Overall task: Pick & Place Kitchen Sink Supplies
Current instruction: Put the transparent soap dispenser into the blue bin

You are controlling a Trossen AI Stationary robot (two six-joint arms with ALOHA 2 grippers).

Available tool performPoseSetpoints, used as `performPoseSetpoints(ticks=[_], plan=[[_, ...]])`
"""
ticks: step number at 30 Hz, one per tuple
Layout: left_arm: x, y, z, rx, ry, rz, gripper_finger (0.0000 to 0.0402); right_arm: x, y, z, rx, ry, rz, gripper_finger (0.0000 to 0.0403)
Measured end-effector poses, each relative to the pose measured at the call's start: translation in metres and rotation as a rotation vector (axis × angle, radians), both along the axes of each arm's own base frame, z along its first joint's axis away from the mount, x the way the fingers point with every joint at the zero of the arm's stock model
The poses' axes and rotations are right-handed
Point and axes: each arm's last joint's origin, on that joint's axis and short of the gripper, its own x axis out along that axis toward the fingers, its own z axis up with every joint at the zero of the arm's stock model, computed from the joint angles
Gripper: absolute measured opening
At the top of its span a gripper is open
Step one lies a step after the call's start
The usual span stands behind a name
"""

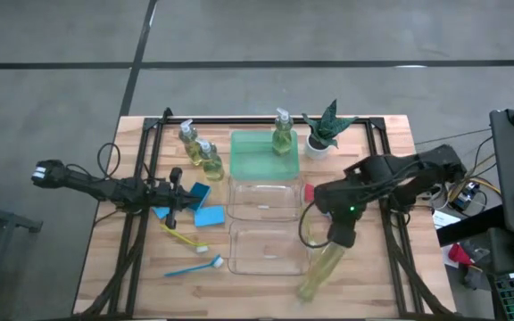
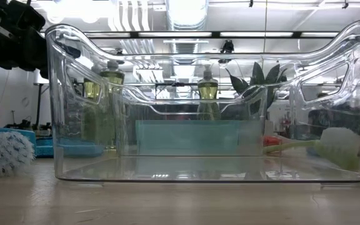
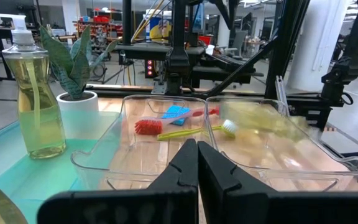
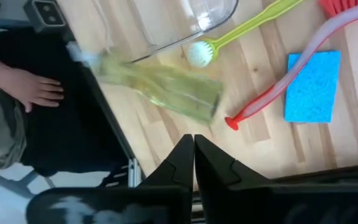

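Observation:
A clear pump bottle (image 1: 319, 272) of yellow-green liquid shows blurred, lying lengthwise on the wood just right of the near clear bin (image 1: 266, 251). My right gripper (image 1: 337, 236) hangs above the bottle's far end, pointing down, shut (image 4: 193, 146), nothing between its fingers. Beside the bottle (image 4: 160, 84) lie a yellow-green brush (image 4: 241, 31), a red brush (image 4: 291, 81) and a blue sponge (image 4: 312, 84). My left gripper (image 1: 175, 192) waits shut (image 3: 197, 158) at the table's left, by three blue sponges (image 1: 210, 216). Two more bottles (image 1: 199, 147) stand at the far left, a third (image 1: 282, 134) in the green tray (image 1: 257, 159).
A second clear bin (image 1: 264, 198) sits between the near bin and the tray. A potted plant (image 1: 324, 134) stands far right of the tray. A yellow brush (image 1: 184, 236) and a blue brush (image 1: 194, 265) lie near left. A person's hand (image 4: 36, 87) shows beyond the table's edge.

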Motion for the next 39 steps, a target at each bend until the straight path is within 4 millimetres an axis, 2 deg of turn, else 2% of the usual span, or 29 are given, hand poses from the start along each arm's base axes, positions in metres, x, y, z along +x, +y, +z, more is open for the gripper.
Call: performPoseSetpoints(ticks=[3,10,14,17,21,28,34,39], plan=[[0.000,0.000,0.000,0.000,0.000,0.001,0.0000,0.004,0.001,-0.004,-0.011,0.007,0.018,0.0012],[0.000,0.000,0.000,0.000,-0.001,0.001,0.0000,-0.004,0.008,0.002,-0.035,-0.035,0.027,0.0013],[0.000,0.000,0.000,0.000,0.000,0.000,0.0000,0.001,0.030,0.003,-0.059,-0.160,0.102,0.0013],[0.000,0.000,0.000,0.000,-0.001,0.000,0.0000,0.008,0.054,-0.005,-0.068,-0.215,0.183,0.0023],[0.000,0.000,0.000,0.000,0.000,0.000,0.0000,0.015,0.082,-0.027,-0.146,-0.185,0.280,0.0064],[0.000,0.000,0.000,0.000,0.000,0.001,0.0000,0.026,0.119,-0.077,-0.277,-0.024,0.426,0.0170],[0.000,0.000,0.000,0.000,0.001,0.000,0.0000,0.029,0.131,-0.118,-0.397,0.170,0.517,0.0244],[0.000,0.000,0.000,0.000,0.001,0.000,0.0000,0.030,0.144,-0.143,-0.416,0.150,0.649,0.0272]])
